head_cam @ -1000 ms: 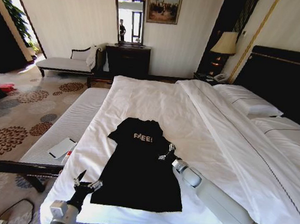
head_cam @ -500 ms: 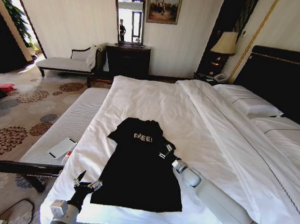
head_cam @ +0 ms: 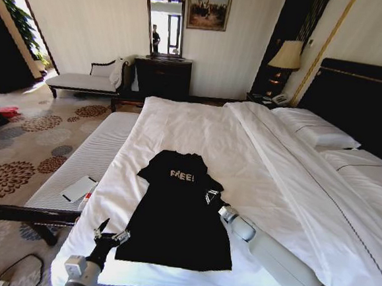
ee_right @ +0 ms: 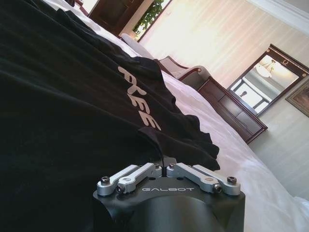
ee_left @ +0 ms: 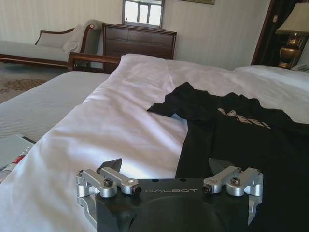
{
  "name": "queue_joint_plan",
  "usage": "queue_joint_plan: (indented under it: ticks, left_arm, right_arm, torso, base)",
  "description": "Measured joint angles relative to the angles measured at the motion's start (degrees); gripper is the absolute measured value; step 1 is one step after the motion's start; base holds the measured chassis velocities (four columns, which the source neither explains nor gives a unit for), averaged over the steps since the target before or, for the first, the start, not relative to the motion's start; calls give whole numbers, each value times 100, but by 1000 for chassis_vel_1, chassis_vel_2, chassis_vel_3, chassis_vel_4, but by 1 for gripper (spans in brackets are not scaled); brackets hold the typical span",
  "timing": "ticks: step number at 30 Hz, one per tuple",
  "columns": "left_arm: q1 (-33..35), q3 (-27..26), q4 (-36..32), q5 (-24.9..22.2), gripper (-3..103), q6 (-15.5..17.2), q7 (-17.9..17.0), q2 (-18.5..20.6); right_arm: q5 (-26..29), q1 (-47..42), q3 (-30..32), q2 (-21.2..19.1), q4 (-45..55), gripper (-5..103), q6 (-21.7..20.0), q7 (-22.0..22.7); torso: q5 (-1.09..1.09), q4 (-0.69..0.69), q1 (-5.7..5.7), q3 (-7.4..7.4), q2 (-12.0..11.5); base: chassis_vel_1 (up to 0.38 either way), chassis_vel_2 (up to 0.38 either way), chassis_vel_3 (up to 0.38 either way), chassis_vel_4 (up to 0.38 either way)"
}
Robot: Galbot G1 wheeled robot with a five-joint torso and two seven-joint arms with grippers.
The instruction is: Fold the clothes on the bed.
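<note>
One shirt (head_cam: pixel 175 215) lies flat, chest up, on the bed (head_cam: pixel 256 161) near its foot, unfolded. I judge the first fold is starting: my right end effector (head_cam: pixel 210 198), fingers together, pinches the shirt's sleeve edge; next comes lifting it across. My left end effector (head_cam: pixel 109 236) waits apart beside the hem corner.

Pretty sure this is a hotel room, or at least a very hotel-looking bedroom. Big bed (head_cam: pixel 199 127) made up all in white with a tall dark headboard (head_cam: pixel 360 97), a lamp (head_cam: pixel 287 56) on the nightstand, patterned carpet (head_cam: pixel 19 143), a chaise (head_cam: pixel 83 78) by the wall, and a dark dresser (head_cam: pixel 162 76) with a mirror (head_cam: pixel 164 21) and a framed painting (head_cam: pixel 209 6) above it.
</note>
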Motion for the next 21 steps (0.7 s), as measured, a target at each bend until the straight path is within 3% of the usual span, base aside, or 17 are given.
queue_joint_plan:
  ticks: [12, 18, 21]
  left_arm:
    - [-8, -23, -37, -40, 100, -2, 0, 13]
    - [-79, 41, -48, -45, 100, -3, -10, -5]
    - [-93, 46, -51, -49, 100, -3, -12, -12]
  right_arm:
    - [587, 132, 224, -20, 97, 0, -186, 129]
    - [1612, 459, 647, -133, 92, 0, -707, 290]
    - [1869, 539, 736, -141, 15, 0, -816, 341]
  torso:
    - [1, 0, 0, 0, 0]
    - [0, 0, 0, 0, 0]
    - [0, 0, 0, 0, 0]
  base:
    - [0, 0, 0, 0]
    - [0, 0, 0, 0]
    - [0, 0, 0, 0]
